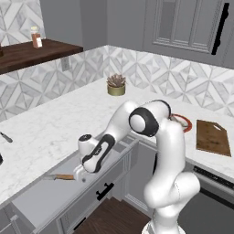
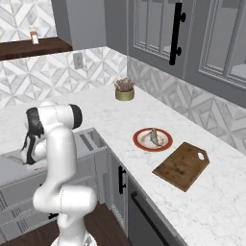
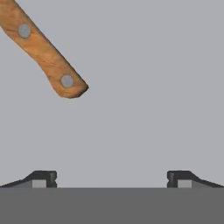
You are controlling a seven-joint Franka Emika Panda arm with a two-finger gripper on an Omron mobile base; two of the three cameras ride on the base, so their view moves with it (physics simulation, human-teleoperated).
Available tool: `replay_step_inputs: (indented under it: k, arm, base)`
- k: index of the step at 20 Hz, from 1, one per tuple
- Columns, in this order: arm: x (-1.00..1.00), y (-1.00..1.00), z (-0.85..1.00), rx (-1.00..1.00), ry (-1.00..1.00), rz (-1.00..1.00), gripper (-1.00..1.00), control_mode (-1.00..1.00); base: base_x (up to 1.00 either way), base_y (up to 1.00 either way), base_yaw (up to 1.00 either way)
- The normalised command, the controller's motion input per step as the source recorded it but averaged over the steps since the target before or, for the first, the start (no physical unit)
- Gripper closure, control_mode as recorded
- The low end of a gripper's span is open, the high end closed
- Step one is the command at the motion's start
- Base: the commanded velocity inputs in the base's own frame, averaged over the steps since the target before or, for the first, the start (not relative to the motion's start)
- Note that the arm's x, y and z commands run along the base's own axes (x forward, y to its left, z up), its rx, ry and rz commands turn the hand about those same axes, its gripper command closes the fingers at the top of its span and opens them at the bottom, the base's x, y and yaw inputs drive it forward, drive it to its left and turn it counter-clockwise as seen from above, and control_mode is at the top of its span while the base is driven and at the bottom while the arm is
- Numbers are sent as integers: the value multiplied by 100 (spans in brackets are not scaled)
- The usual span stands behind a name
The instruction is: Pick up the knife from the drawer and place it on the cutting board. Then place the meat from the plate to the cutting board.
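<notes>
The left base view shows the open drawer (image 1: pixel 50 192), pulled out from under the marble counter (image 1: pixel 50 128), with the knife (image 1: pixel 61 177) lying flat on its grey floor near the counter-side wall; the gripper (image 1: pixel 81 176) hangs just beside the knife's wooden handle end, pointing down into the drawer. The hand view alone gives the jaws: the two dark fingertips (image 3: pixel 43 178) stand wide apart with nothing between them, over bare drawer floor, and the handle, with two silver rivets, crosses the upper left corner of that view, clear of both tips. The right base view supplies what the arm partly hides on the other side: the plate (image 2: pixel 153 140) with the meat (image 2: pixel 154 137) on its pale centre, about midway between the counter's front edge and the wall, and the cutting board (image 2: pixel 182 165) just beside it, its handle tab with a hole turned toward the wall. In the left base view the arm's elbow covers the left part of the plate. A small potted succulent (image 2: pixel 124 89) stands at the counter's back corner. A bottle (image 1: pixel 36 37) with a label too small to read stands on a dark wooden shelf (image 1: pixel 34 54). Grey wall cabinets (image 2: pixel 192 33) with black bar handles hang above the counter, and a black bar handle (image 1: pixel 105 191) marks the drawer front.
</notes>
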Motion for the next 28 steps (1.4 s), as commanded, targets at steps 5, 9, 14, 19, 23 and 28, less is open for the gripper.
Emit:
replay_step_inputs:
  k: [5, 9, 14, 19, 23, 28]
  arm:
    - [-21, -2, -19, 0, 9, 2, -100, -100]
    - [-67, -2, 3, 0, 17, 0, -100, -100]
    - [-77, -30, 18, 0, 21, 0, -100, -100]
    - [-100, -65, 27, 0, 9, 0, -100, -100]
    - [-100, -70, 36, 0, 2, 0, -100, -100]
    - [-100, -69, 39, 0, 1, 0, -100, -100]
  base:
    - [0, 0, 0]
    - [0, 0, 0]
    - [0, 0, 0]
    - [0, 0, 0]
    - [0, 0, 0]
    - [0, 0, 0]
